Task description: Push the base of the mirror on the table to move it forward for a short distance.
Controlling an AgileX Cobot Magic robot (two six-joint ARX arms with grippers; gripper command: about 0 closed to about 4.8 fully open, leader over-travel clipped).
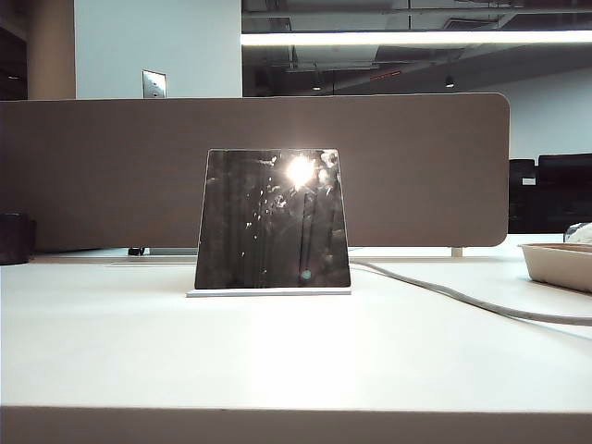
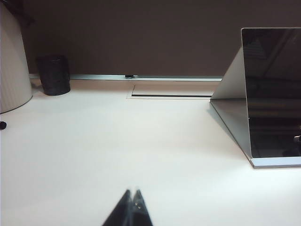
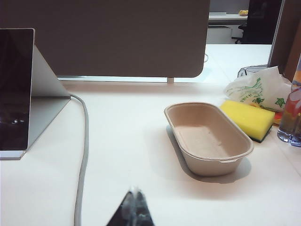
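Observation:
The dark, smudged mirror [image 1: 272,220] stands tilted back near the middle of the off-white table [image 1: 277,351], on its thin pale base [image 1: 269,292]. Neither arm shows in the exterior view. In the left wrist view the mirror [image 2: 273,89] and base [image 2: 276,162] lie well off to one side of my left gripper [image 2: 133,191], which is shut with nothing in it. In the right wrist view the mirror [image 3: 15,89] and base [image 3: 11,154] are far from my right gripper [image 3: 134,189], also shut and empty.
A grey cable [image 1: 462,301] runs from behind the mirror to the right. A beige divider panel [image 1: 416,166] stands behind. A paper tray [image 3: 207,136], yellow sponge [image 3: 247,118], plastic bag [image 3: 258,87] and bottle [image 3: 292,113] sit right; a dark cup [image 2: 53,75] sits left.

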